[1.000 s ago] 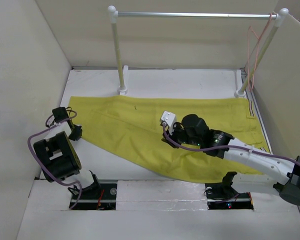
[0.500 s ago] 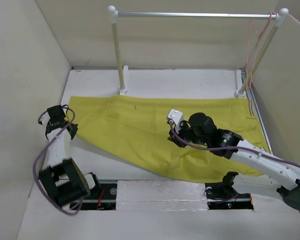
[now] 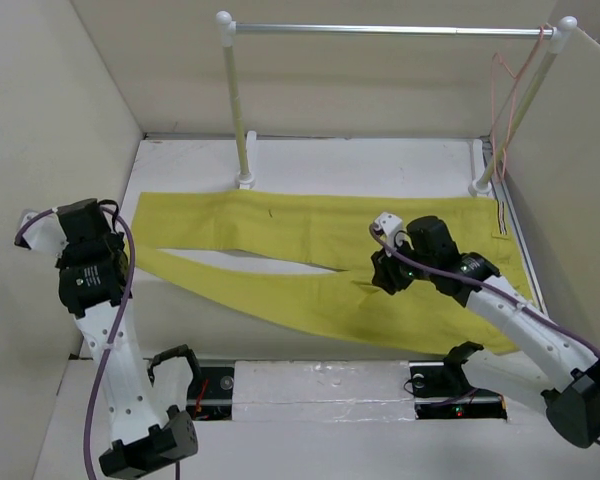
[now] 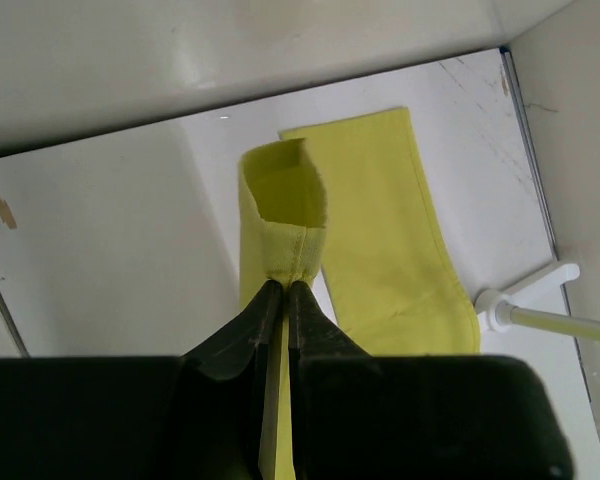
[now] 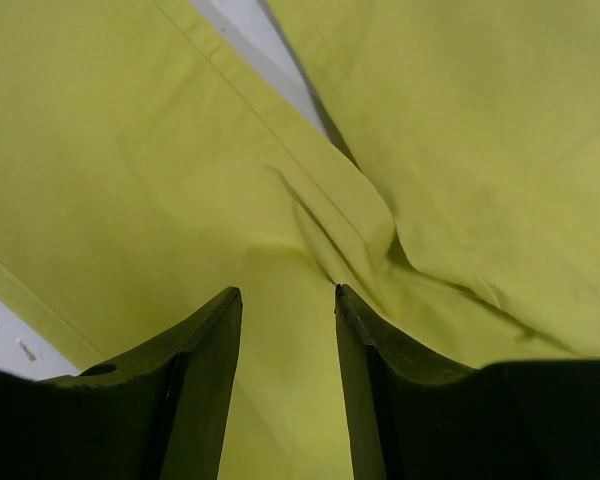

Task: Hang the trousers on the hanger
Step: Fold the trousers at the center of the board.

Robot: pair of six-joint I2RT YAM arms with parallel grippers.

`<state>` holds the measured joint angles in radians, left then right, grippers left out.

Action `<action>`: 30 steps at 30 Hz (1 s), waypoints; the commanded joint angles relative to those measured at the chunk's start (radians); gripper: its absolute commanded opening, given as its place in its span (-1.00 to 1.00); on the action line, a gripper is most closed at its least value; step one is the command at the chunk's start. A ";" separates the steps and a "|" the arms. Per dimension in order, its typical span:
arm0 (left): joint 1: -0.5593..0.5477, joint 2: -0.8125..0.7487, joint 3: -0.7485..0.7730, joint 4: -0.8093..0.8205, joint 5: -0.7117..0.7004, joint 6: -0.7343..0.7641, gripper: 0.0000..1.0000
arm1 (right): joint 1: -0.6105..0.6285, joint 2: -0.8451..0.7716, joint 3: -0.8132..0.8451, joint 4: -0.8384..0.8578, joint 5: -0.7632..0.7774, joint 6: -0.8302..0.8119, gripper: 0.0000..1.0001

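Top view, trousers: one leg is held up off the table (image 3: 310,160) by the left gripper, the other lies flat, legs split in a narrow V that opens toward the left gripper (image 3: 123,258), waistband beyond the right gripper (image 3: 388,276) on its right.
Top view, hanger: the hanger (image 3: 502,100) hangs on the stand (image 3: 380,30) at its right post, well apart from both grippers and above the waistband end.
Left wrist, grip: fingers pressed together on one leg's cuff; the hem stands up in an open loop just past the tips, the other leg lying flat further out.
Right wrist, jaws: spread apart, nothing between them, poised over the creased seam where the legs meet; whether the tips touch the cloth I cannot tell.
Handling, judged: light, limp cloth that sags, folds and slides; it keeps no shape, so one pinch leaves the rest dragging.
Where to hold, judged: hems or the seamed, trimmed waistband, where layers are thicker and slip less.
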<state>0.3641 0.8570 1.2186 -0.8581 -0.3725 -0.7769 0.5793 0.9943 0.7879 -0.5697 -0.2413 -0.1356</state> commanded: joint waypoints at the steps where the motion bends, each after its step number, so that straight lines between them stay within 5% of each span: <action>1: -0.019 -0.029 -0.008 -0.015 -0.011 -0.019 -1.00 | -0.090 -0.023 0.010 -0.036 -0.082 -0.007 -0.04; 8: -0.186 -0.082 0.036 0.028 0.098 -0.001 -1.00 | -0.381 -0.111 -0.004 -0.116 0.072 0.053 -0.11; 11: -0.255 -0.121 0.012 0.048 0.129 0.002 -1.00 | -0.531 -0.097 0.000 -0.151 0.100 0.065 -0.60; 12: -0.273 -0.133 0.007 0.057 0.127 0.007 -1.00 | -0.564 -0.071 -0.003 -0.156 0.115 0.070 -1.00; 17: -0.324 -0.130 0.045 0.136 0.194 0.045 -1.00 | -0.846 0.009 -0.006 -0.164 0.204 0.067 -1.00; 23: -0.427 -0.187 -0.044 0.151 0.014 0.064 -1.00 | -1.321 0.193 -0.001 -0.156 0.198 0.082 -0.37; 30: -0.474 -0.174 0.004 0.152 -0.140 0.119 -1.00 | -1.542 0.236 0.071 -0.257 0.318 0.164 -0.20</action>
<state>-0.0959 0.6731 1.1805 -0.7547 -0.4141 -0.7010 -0.8978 1.2465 0.7918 -0.7738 0.0212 -0.0322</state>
